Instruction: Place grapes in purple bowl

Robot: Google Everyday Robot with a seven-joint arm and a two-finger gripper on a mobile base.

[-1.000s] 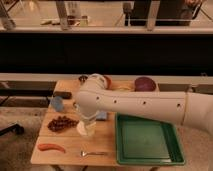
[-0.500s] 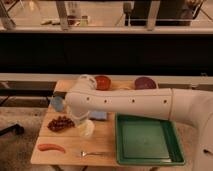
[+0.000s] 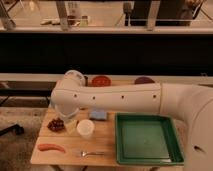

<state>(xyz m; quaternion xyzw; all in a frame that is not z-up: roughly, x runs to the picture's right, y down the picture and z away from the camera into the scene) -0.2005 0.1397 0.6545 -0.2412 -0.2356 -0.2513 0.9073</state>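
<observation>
Gripper (image 3: 68, 119) well above the grapes (image 3: 56, 125), near the tabletop's (image 3: 100, 144) left edge.
Fingers wide, holding nothing; the grapes lie below, to their left, purple bowl (image 3: 144, 80) at the far edge.

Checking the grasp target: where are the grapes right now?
Camera view, left part of the table: the grapes lie left of the white cup, behind the carrot, with the pincer hanging open well above them.

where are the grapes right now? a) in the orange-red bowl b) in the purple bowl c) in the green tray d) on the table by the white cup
d: the grapes lie on the table beside the white cup, with the open gripper well above them, far from the purple bowl
</observation>
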